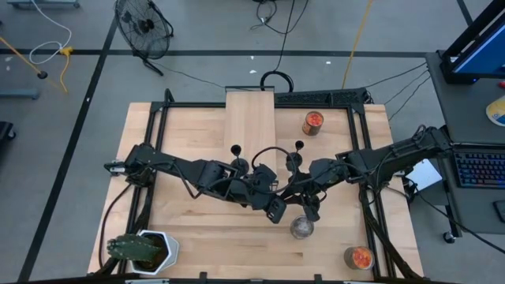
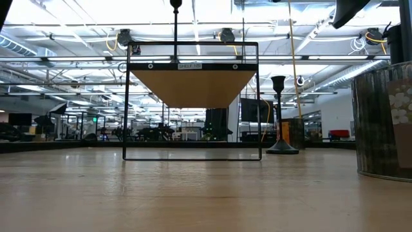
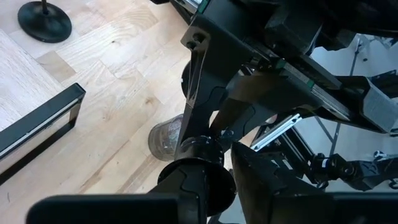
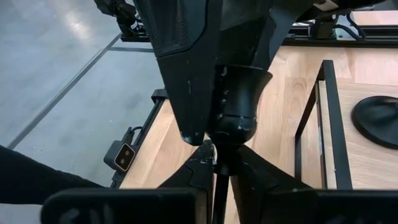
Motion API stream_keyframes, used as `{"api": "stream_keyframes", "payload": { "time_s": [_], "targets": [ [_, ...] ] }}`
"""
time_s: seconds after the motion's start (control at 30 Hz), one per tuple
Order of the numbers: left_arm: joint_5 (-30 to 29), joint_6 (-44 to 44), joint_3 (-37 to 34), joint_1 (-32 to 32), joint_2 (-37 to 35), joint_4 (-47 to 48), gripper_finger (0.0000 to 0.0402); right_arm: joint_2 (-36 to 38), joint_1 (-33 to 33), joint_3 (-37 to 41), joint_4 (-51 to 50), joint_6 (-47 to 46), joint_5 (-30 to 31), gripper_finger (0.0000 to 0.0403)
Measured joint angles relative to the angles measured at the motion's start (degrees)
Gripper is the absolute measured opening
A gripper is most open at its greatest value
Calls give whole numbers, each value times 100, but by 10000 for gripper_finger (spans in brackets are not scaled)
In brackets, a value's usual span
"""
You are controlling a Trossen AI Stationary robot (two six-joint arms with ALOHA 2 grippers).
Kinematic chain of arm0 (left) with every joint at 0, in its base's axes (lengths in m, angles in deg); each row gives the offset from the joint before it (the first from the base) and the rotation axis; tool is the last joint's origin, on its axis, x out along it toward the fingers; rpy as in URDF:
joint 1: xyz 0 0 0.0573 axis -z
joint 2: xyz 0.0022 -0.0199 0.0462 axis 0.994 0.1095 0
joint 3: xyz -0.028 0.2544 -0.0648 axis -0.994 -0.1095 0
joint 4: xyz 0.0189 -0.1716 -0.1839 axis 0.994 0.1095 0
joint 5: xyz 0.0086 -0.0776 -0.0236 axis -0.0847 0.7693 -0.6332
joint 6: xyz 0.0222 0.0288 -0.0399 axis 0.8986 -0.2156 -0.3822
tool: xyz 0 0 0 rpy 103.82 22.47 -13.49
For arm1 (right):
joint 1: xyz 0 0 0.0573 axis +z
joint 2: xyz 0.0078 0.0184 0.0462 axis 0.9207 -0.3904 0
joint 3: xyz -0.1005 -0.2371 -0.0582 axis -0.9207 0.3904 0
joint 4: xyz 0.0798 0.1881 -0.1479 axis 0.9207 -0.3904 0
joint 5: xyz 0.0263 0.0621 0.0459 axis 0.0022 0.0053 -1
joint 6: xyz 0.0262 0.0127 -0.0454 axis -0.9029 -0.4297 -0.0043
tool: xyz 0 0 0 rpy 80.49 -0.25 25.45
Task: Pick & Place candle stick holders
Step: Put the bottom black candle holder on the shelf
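One black candle stick holder is between my two grippers above the table's middle; its cup top and thin stem show in the right wrist view, and its base is hidden. Only my right gripper is shut on it. A second holder stands by its base on the wooden shelf. A third holder stands on the table to the right of the shelf and also shows in the low view. My left gripper is opening beside the held holder's cup top. My right gripper's own fingers hide the rest of the holder. My right gripper pinches the thin stem just below the cup between its two fingertips, which lie across the stem. The stem runs on between the fingers and out of the picture, so how the base sits cannot be told.
A round silvery jar stands on the table just on the near side of the grippers. Glass jars with orange contents stand at the far right and the near right. A white pot with a plant is at the near left corner.
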Motion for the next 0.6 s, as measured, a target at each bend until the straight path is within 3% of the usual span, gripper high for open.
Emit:
{"api": "stream_keyframes", "payload": {
  "time_s": [0.6],
  "targets": [
    [-7,320,-2,0,-15,-207,74,7,13,-2,1,-57,-20,26]
  ]
}}
